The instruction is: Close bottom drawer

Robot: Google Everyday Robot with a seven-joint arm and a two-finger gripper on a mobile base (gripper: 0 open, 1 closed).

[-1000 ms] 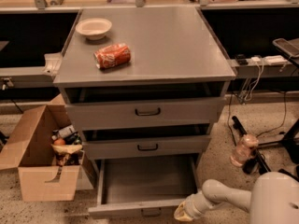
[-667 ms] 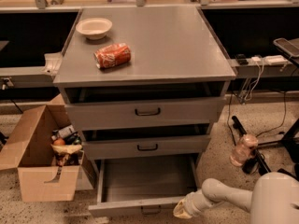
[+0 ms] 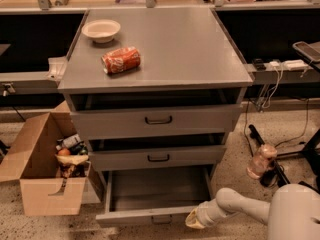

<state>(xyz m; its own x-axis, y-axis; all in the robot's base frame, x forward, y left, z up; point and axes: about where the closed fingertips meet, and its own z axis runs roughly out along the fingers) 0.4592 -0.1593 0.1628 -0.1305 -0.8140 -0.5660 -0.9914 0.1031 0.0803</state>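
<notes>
Little change is recorded over the last second: the bottom drawer (image 3: 155,194) is left pulled out and the gripper (image 3: 196,220) is stationed at its front's right end, slightly open and still opening, and closing is judged barely begun.

One view only. The camera sits high in front of the cabinet (image 3: 165,119), facing its drawer fronts and pitched down, so the tabletop (image 3: 190,49) is seen from above and the fronts steeply. Middle range: the whole cabinet is in frame, with floor (image 3: 280,129) at 3 and 9 o'clock and benches (image 3: 40,76) along 12. The arm (image 3: 245,206) enters from the 4 o'clock corner, large and close to the lens. The gripper (image 3: 196,219) is at 5 o'clock, just beside the front of the bottom drawer (image 3: 145,216).
</notes>
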